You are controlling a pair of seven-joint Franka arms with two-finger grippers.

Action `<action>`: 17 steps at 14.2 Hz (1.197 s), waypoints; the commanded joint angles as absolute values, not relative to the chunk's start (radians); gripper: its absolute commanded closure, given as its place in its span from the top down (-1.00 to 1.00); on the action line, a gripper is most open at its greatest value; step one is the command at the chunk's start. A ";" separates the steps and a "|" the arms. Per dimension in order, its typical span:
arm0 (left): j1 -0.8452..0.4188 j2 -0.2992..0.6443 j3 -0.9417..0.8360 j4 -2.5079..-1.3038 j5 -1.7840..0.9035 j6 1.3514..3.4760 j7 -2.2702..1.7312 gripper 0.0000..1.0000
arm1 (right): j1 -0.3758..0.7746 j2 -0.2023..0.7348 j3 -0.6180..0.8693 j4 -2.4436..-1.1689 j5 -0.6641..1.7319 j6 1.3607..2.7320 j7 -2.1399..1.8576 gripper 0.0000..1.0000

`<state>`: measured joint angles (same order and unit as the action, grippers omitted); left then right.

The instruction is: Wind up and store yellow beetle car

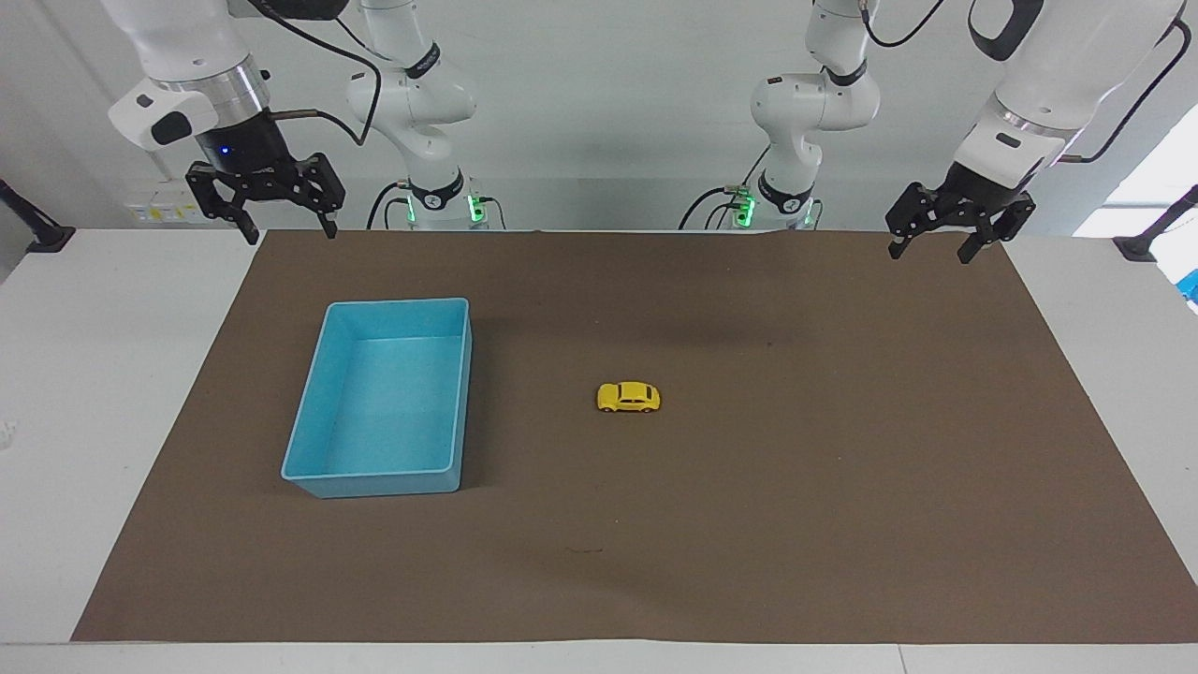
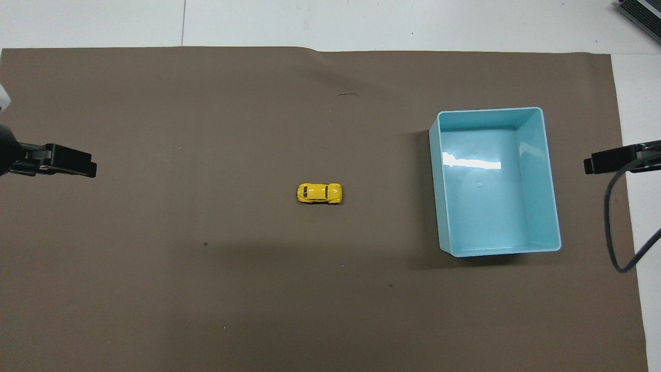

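The yellow beetle car (image 1: 628, 397) stands on its wheels near the middle of the brown mat; it also shows in the overhead view (image 2: 319, 193). The blue bin (image 1: 323, 393) is empty and sits beside the car toward the right arm's end of the table; its rim shows in the overhead view (image 2: 433, 155). My left gripper (image 1: 932, 250) is open, empty and raised over the mat's edge at the left arm's end (image 2: 77, 168). My right gripper (image 1: 289, 232) (image 2: 604, 163) is open, empty and raised over the mat's edge at the right arm's end, apart from the bin.
The brown mat (image 1: 749, 524) covers most of the white table (image 1: 94, 374). A black cable (image 2: 614, 227) hangs from the right arm beside the bin. A dark object (image 2: 640, 13) lies at the table's corner farthest from the robots.
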<state>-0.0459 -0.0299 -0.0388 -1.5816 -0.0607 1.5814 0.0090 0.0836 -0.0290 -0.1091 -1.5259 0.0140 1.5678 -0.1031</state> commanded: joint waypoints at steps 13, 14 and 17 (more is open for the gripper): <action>-0.045 -0.057 -0.040 -1.626 -0.051 1.606 0.090 1.00 | 0.066 -0.038 -0.110 -1.539 0.025 1.560 -0.089 1.00; -0.041 -0.057 -0.040 -1.628 -0.048 1.605 0.118 1.00 | 0.067 -0.038 -0.110 -1.539 0.025 1.560 -0.089 1.00; -0.041 -0.054 -0.040 -1.629 -0.048 1.609 0.114 1.00 | 0.067 -0.038 -0.109 -1.539 0.026 1.562 -0.089 1.00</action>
<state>-0.0459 -0.0368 -0.0384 -1.6003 -0.0606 1.5844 0.0940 0.0729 -0.0290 -0.1112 -1.5263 0.0140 1.5677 -0.1031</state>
